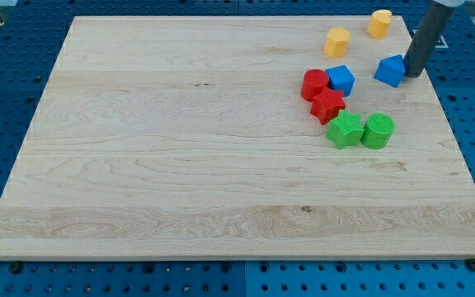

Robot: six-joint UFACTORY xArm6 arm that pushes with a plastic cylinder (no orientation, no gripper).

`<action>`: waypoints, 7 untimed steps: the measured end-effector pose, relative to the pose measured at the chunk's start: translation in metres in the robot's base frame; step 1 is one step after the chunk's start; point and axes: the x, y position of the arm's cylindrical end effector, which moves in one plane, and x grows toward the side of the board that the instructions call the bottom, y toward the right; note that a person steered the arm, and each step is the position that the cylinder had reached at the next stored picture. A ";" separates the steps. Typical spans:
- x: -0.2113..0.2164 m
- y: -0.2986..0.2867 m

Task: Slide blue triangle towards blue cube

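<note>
Rod meets block at the view's upper right: my tip (413,74) stands just beside, apparently touching, the right-hand edge of the blue triangle (391,71), which lies near the right side of the wooden table (180,140). The arm carries no fingers, only this straight dark rod, so there is nothing to stand apart or together.

The blue cube (340,79) sits a short way to the view's left of the triangle and slightly lower, with a strip of bare wood between the two. It touches a red block (313,84) on its left, and a second red block (328,106) sits just below it. Beneath those, two green blocks rest side by side, one star-like (345,129) and one rounder (378,130). Two yellow blocks lie toward the view's top, one (337,41) above the cube and one (379,23) nearer the table's top edge.

The step in hand looks like the start of the push itself: the tip is already placed on the side of the triangle that faces away from the cube. The next move would call for a steady slide toward the view's left and a touch downward, keeping the tip behind the triangle's middle so the block does not turn off the rod. The gap looks small, so a short stroke should do, stopped before the triangle shoves the cube into the red blocks.
</note>
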 end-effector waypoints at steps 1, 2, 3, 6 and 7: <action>-0.003 -0.004; 0.019 -0.020; 0.020 -0.035; -0.007 -0.042; -0.003 -0.046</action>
